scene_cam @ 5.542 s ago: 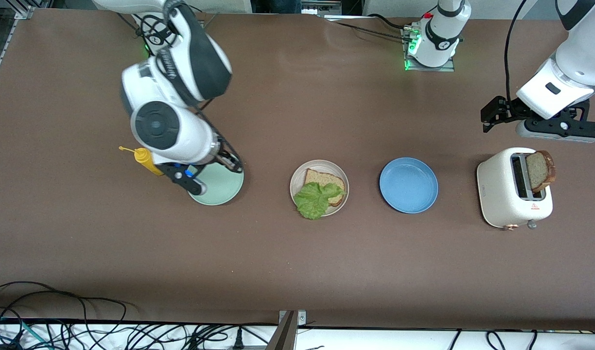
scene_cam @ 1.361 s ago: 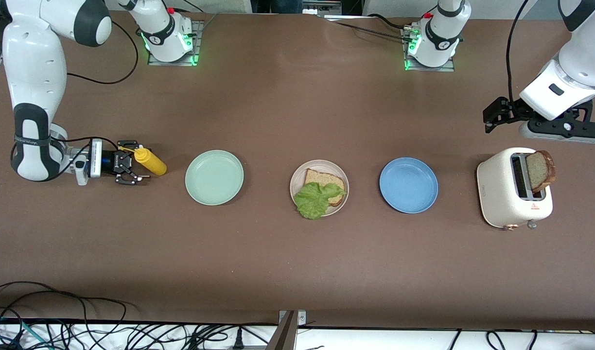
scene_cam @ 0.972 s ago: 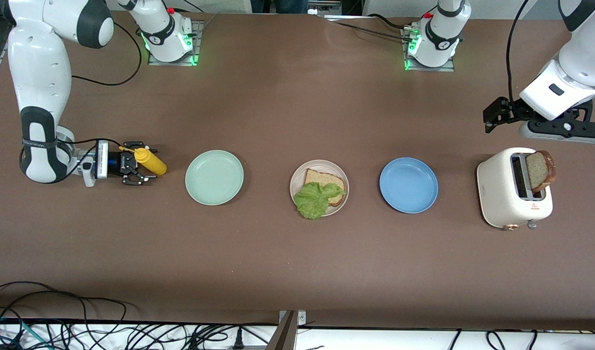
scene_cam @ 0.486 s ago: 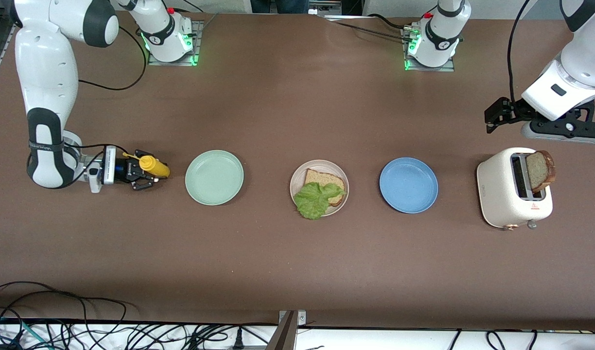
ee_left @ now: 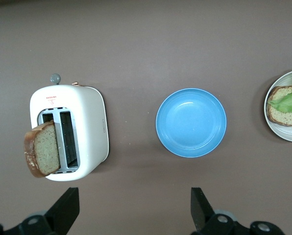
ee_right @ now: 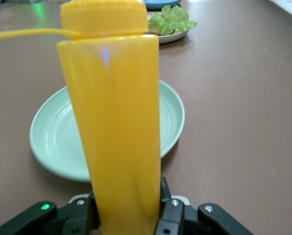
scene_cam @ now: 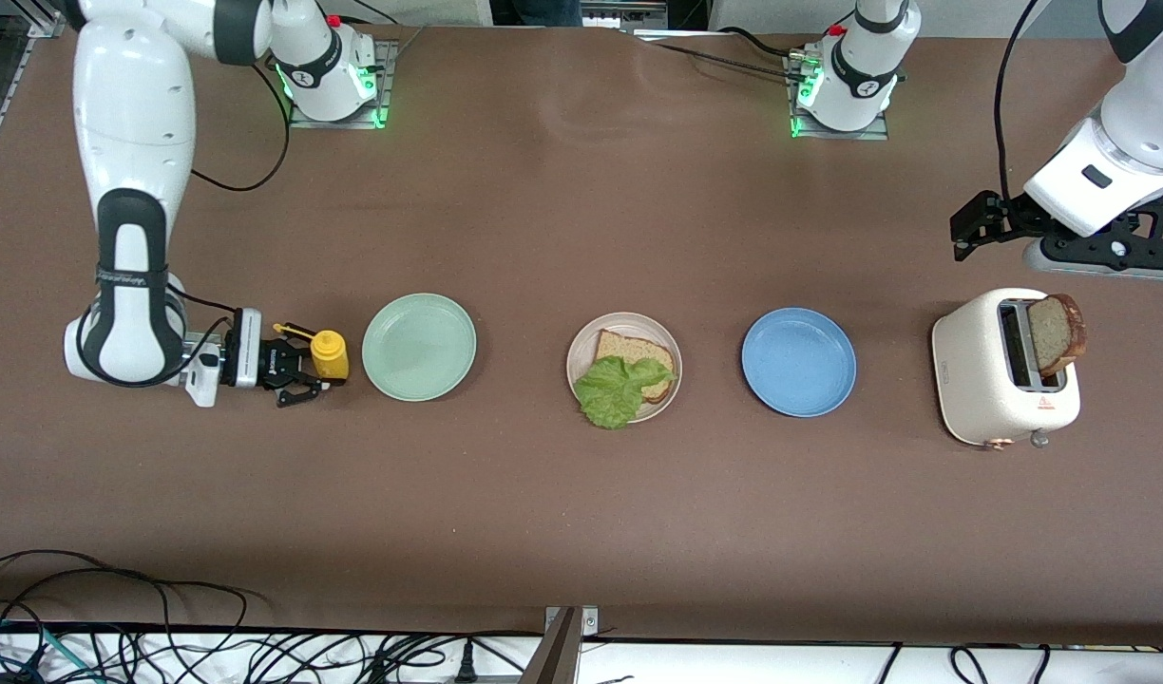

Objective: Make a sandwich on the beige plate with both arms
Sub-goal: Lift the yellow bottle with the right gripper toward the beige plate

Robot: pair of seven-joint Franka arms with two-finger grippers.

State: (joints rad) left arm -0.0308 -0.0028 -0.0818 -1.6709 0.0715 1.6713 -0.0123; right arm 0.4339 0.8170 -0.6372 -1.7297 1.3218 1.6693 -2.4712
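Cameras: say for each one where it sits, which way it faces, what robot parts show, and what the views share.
Front view: high across the table, facing both arms; right gripper grips the yellow bottle.
Left wrist view: over the toaster, looking down; left gripper with jaws wide.
Right wrist view: low, looking along the table past the bottle and mint plate.
Shared: the beige plate with lettuce shows in all.
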